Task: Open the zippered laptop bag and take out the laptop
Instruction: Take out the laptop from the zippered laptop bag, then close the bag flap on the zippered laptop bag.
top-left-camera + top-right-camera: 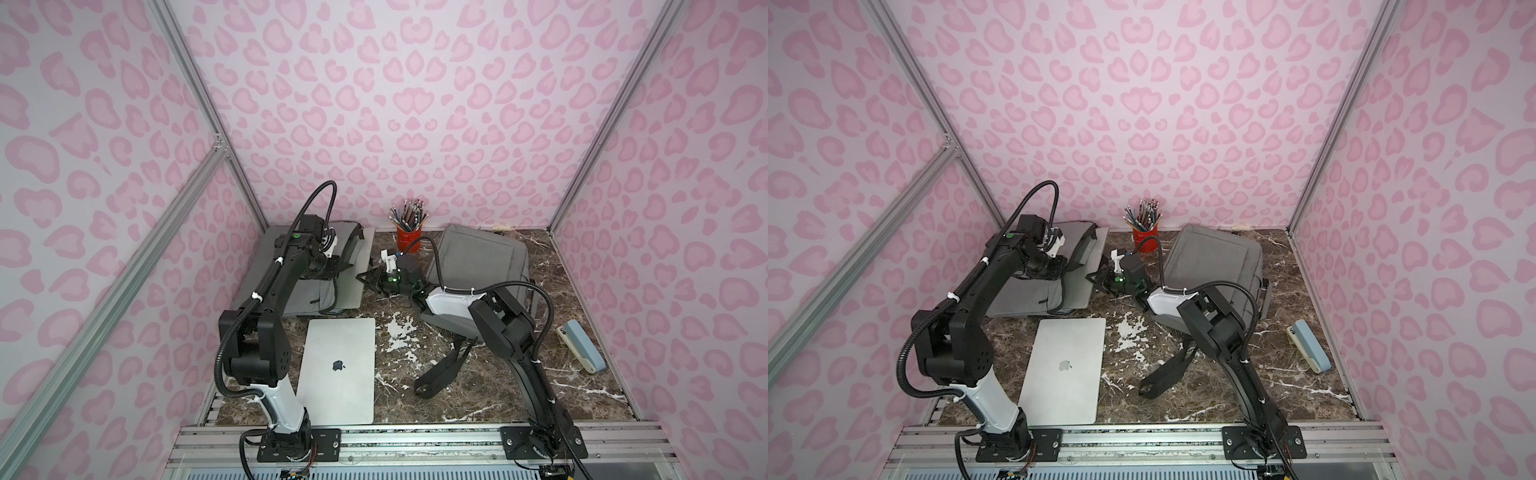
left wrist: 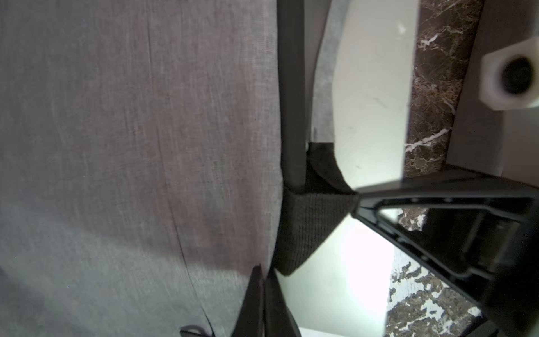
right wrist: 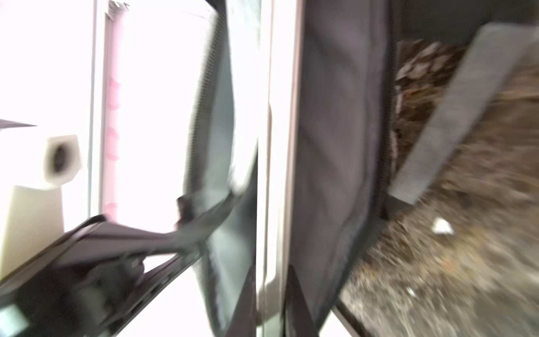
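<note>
Over on the left, the left claw is clenched tight at the mouth of the grey laptop bag, though I can't make out whether it truly pinches cloth. If it doesn't, I'd expect the bag to slide along with any pull. The silver laptop pokes partway out of the bag's right side onto the desk. A black elastic corner strap is hooked over one corner and looks likely to snag. A second laptop lies in front, where a pull forward might scrape it. The right claw sits at the laptop's exposed edge, but it's too blurred to say if it has bitten. A shallow bite could slip. Just behind it, the red pencil cup could get tipped.
</note>
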You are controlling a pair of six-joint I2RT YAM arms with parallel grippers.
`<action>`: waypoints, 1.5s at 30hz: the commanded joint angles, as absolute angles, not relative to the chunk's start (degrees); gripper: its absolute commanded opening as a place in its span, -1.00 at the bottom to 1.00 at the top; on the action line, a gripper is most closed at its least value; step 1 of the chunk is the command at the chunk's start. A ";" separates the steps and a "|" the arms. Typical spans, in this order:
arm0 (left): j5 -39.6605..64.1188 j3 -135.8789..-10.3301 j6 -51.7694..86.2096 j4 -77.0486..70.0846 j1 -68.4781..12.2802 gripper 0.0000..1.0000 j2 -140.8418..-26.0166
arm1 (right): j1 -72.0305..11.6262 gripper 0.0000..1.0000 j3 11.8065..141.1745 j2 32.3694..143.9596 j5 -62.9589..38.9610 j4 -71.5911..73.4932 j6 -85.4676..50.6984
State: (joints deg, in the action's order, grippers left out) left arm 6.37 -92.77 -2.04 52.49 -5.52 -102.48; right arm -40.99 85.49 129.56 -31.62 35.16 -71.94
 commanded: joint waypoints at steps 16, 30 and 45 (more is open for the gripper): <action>-2.25 -96.69 -2.68 52.73 -5.28 -0.96 -104.76 | -34.48 -1.00 56.93 106.61 -36.53 55.37 -66.48; -7.95 -101.95 -0.47 54.65 -4.66 -0.97 -110.03 | -26.51 -1.00 42.84 90.15 -43.27 47.89 -61.58; -16.15 -104.11 4.13 55.82 -3.14 -0.96 -117.76 | -18.90 -1.00 31.72 76.98 -50.27 41.46 -59.32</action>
